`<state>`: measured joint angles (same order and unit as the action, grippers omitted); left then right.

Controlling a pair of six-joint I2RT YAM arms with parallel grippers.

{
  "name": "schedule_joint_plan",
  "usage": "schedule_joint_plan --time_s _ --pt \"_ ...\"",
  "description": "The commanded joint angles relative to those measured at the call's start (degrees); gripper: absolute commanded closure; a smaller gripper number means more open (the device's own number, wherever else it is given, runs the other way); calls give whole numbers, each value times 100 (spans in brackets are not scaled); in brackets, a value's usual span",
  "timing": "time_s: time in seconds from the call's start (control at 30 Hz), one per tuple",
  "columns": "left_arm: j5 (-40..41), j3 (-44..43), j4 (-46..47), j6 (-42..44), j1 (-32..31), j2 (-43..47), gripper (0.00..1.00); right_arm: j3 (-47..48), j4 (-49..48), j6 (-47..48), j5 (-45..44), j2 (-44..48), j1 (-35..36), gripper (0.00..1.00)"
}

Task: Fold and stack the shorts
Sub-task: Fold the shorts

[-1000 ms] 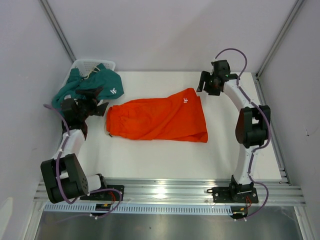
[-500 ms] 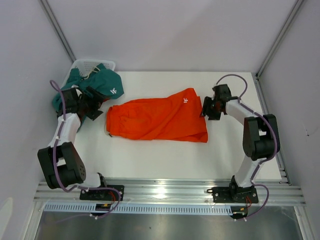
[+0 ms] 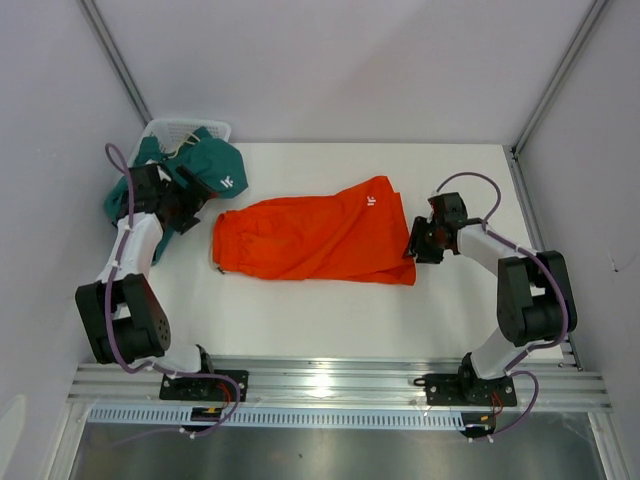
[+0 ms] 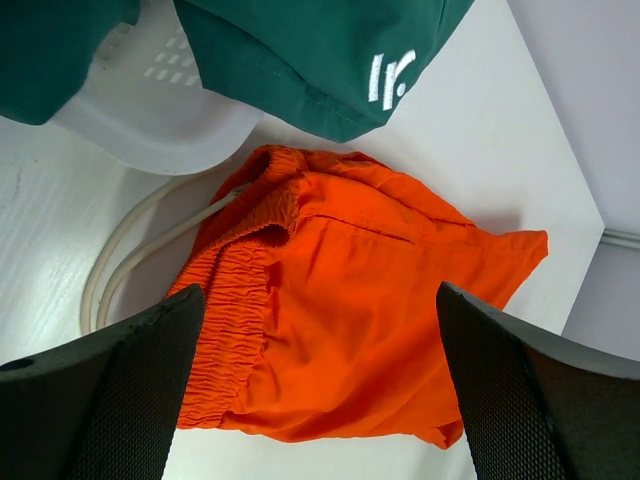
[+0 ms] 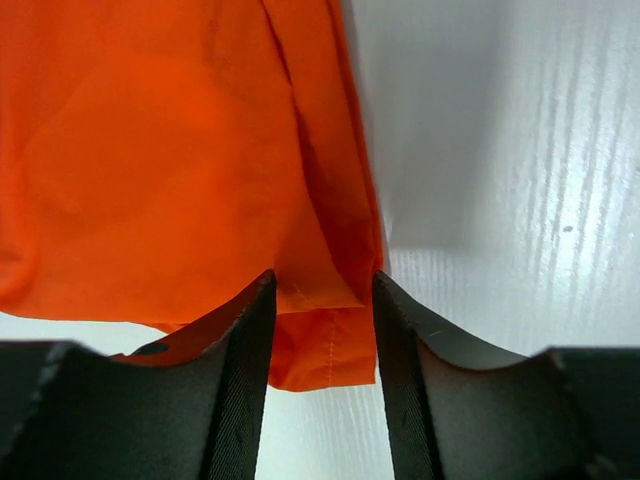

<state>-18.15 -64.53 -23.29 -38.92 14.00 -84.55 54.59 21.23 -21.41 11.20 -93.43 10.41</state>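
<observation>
The orange-red shorts (image 3: 315, 238) lie spread flat mid-table, waistband to the left, white logo at the far right. My right gripper (image 3: 415, 240) sits low at their near right corner. In the right wrist view its fingers straddle the hem corner (image 5: 325, 340) with a gap still between them, partly closed and not pinching. My left gripper (image 3: 195, 195) hovers wide open just left of the waistband (image 4: 235, 300), holding nothing. The teal shorts (image 3: 215, 165) drape over the white mesh basket (image 3: 170, 130) at the far left corner.
The white drawstring (image 4: 120, 250) loops on the table beside the basket wall (image 4: 150, 120). Bare white table (image 3: 300, 300) runs in front of the orange shorts. A metal rail (image 3: 340, 385) lines the near edge, and enclosure walls stand on both sides.
My right gripper has come toward the near side along the shorts' right edge to the hem corner, its jaws narrowing. My left arm has come down lower, its jaws staying wide.
</observation>
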Motion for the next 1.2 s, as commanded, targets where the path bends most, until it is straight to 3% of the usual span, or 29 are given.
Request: schedule_joint_plan --time_s 0.0,0.23,0.43,0.47,0.8,0.97,1.17 --pt "163 -218 8 121 -117 -52 2 34 -374 -48 171 88 66 55" --pt "198 -104 61 121 -161 -44 2 122 -383 -144 312 -70 92 59" --pt "242 -103 61 147 -169 -70 2 131 -375 -100 383 -79 145 88" --pt "233 -95 70 147 -169 -79 2 148 -348 -74 391 -53 145 100" --pt "251 -147 88 130 -196 -52 2 61 513 -100 102 1607 347 100" --pt "286 -226 17 200 -257 -158 2 -517 1013 -144 -329 2538 330 100" --pt "356 -200 96 191 -424 -254 3 -1108 961 -381 -425 2681 312 100"
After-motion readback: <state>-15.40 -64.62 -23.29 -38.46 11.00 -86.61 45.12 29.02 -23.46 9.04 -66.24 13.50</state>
